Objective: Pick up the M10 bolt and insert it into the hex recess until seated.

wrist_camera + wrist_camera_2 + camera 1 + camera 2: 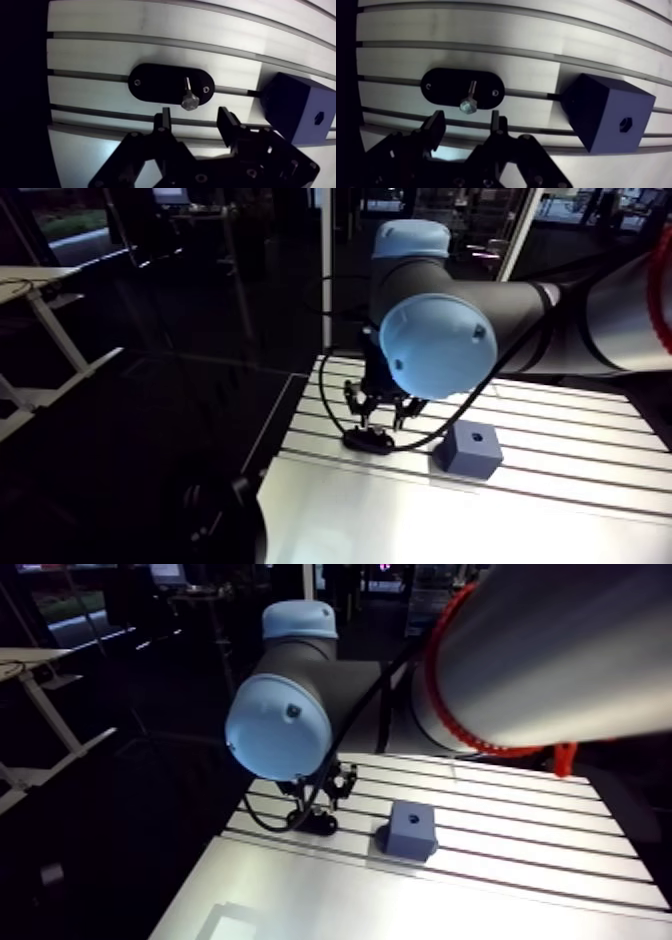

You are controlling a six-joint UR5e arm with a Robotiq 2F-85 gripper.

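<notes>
A small metal bolt [189, 96] stands on a black oval holder plate [155, 83] fixed to the slotted table, its hex head toward my gripper. My gripper [194, 122] hovers above it, open, with nothing between its fingers; the bolt lies just ahead of the gap. A dark blue block [608, 115] sits beside the holder, with a hex recess [625, 123] in one face. In the arm view the gripper [381, 410] hangs over the holder [366, 440], and the block [470, 448] stands to its right.
The slotted aluminium table [560, 488] runs right and toward the front. Its left edge [275, 428] drops off close to the holder. A black cable [430, 436] loops down by the holder and block.
</notes>
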